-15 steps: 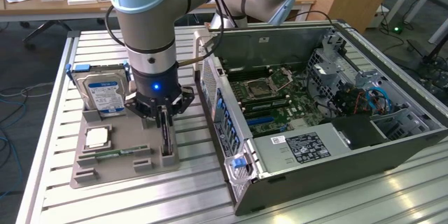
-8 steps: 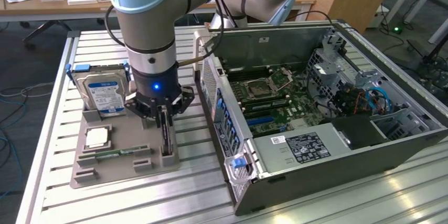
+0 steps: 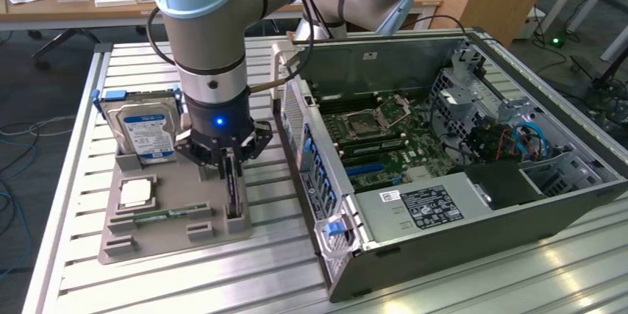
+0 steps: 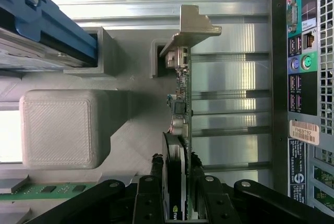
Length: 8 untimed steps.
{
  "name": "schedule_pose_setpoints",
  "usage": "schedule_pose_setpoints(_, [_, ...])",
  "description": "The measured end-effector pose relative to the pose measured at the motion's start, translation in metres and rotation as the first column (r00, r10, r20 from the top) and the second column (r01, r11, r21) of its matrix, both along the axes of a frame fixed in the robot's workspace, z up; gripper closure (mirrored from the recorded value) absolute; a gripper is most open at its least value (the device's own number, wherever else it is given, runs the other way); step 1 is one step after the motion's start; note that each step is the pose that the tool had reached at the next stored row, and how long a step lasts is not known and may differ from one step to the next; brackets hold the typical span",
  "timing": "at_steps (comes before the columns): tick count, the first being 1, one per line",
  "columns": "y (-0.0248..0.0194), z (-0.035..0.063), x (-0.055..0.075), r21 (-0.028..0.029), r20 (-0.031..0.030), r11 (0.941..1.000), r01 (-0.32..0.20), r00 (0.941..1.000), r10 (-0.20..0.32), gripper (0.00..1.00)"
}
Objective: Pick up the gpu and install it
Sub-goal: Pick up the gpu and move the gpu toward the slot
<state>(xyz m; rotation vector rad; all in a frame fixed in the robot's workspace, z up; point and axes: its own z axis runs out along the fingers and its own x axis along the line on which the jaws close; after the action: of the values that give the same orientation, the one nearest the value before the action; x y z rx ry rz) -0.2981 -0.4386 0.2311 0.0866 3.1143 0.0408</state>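
green gpu (image 4: 183,98) between the jaws

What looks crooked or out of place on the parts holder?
Nothing stands out. The gpu stands upright in the gray holder, the gripper closed on it; the hard drive stands in its slot.

The one thing I can actually read from here is a white barcode sticker (image 4: 303,131) on the rear of the computer case (image 4: 309,93), beside the column of ports. It says something like "FH59T92". A small green-and-white mark sits on the edge of the gpu (image 4: 183,98) (too tiny for me to make out). In the exterior view, the hard drive (image 3: 145,112) at nine o'clock carries a blue-and-white label (image 3: 147,137), and a black-and-white label (image 3: 432,207) lies inside the case at four o'clock. Both bear print, and neither is legible.
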Motion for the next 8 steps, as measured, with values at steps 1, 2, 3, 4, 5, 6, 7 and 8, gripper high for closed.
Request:
schedule_pose_setpoints(1, [0.0000, 0.0003, 0.0000, 0.0001, 0.0000, 1.0000, -0.001, 1.0000, 0.001, 0.67])
schedule_pose_setpoints(2, [0.0000, 0.0007, 0.0000, 0.0000, 0.0000, 1.0000, -0.002, 1.0000, 0.002, 0.67])
schedule_pose_setpoints(3, [0.0000, 0.0015, 0.0000, 0.0001, 0.0003, 1.0000, -0.003, 1.0000, 0.003, 0.67])
schedule_pose_setpoints(4, [0.0000, 0.0016, 0.0000, 0.0000, 0.0002, 1.0000, -0.003, 1.0000, 0.003, 0.67])
schedule_pose_setpoints(5, [0.0000, 0.0015, 0.0000, 0.0000, 0.0002, 1.0000, -0.003, 1.0000, 0.003, 0.67])
schedule_pose_setpoints(6, [0.0000, 0.0016, 0.0000, 0.0000, 0.0002, 1.0000, -0.003, 1.0000, 0.003, 0.67])
schedule_pose_setpoints(7, [0.0000, 0.0015, 0.0000, 0.0001, 0.0002, 1.0000, -0.003, 1.0000, 0.003, 0.67])
schedule_pose_setpoints(8, [0.0000, 0.0016, 0.0000, 0.0000, 0.0002, 1.0000, -0.003, 1.0000, 0.003, 0.67])
